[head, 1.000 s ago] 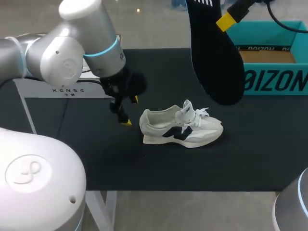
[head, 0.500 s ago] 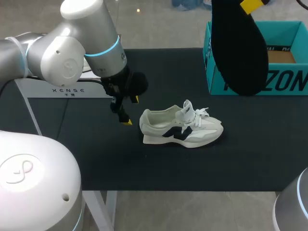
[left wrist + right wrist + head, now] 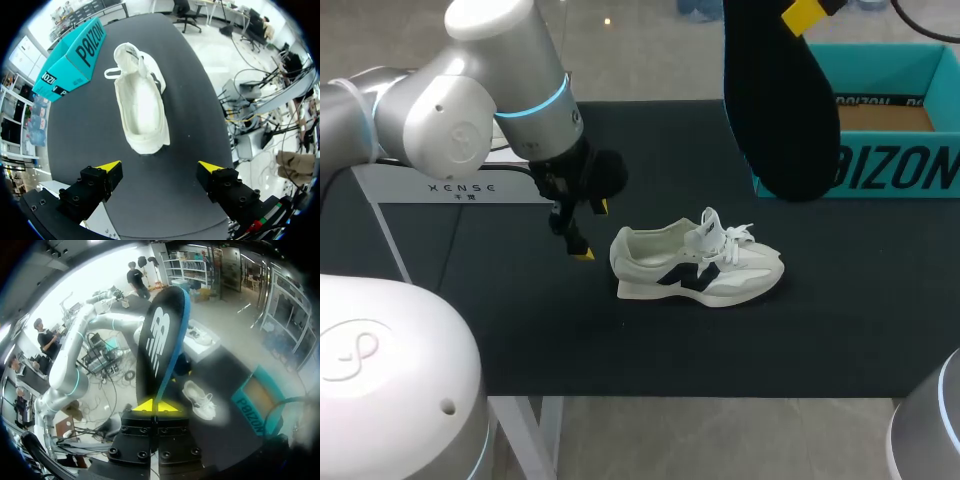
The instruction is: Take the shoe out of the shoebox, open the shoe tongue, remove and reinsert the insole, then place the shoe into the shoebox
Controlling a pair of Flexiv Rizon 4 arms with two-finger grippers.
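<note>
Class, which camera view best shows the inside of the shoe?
The left wrist view: it looks down into the shoe. The head view shows mostly its side; the right wrist view shows it small, beyond the insole.

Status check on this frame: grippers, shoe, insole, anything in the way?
Right gripper shut on insole, held aloft. Left gripper open, empty, off the shoe heel. Shoe upright on table, outside shoebox. Nothing lying around shoe.

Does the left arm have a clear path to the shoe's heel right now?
Probably yes. The left gripper is open beside the heel of the shoe, only bare mat between them; the right gripper holds the insole up, well off that side.
</note>
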